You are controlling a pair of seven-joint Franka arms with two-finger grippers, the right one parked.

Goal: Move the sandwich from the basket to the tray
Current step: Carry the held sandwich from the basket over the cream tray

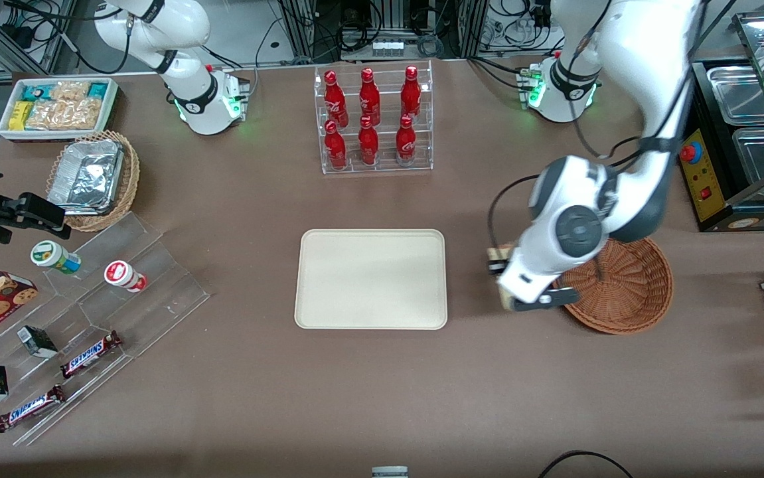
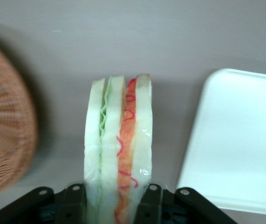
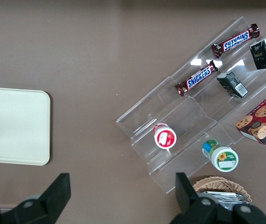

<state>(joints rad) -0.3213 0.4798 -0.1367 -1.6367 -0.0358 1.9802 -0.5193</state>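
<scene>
The sandwich, a wedge of pale bread with green and red-orange filling, stands on edge between the fingers of my left gripper, which is shut on it. In the front view the gripper hangs over bare table between the basket and the tray, and only a pale bit of the sandwich shows under the hand. The reddish-brown wicker basket lies beside the gripper toward the working arm's end, partly covered by the arm. The cream tray lies flat mid-table with nothing on it.
A clear rack of red bottles stands farther from the front camera than the tray. Toward the parked arm's end are a stepped acrylic stand with snacks, a tan basket of foil containers and a white snack bin.
</scene>
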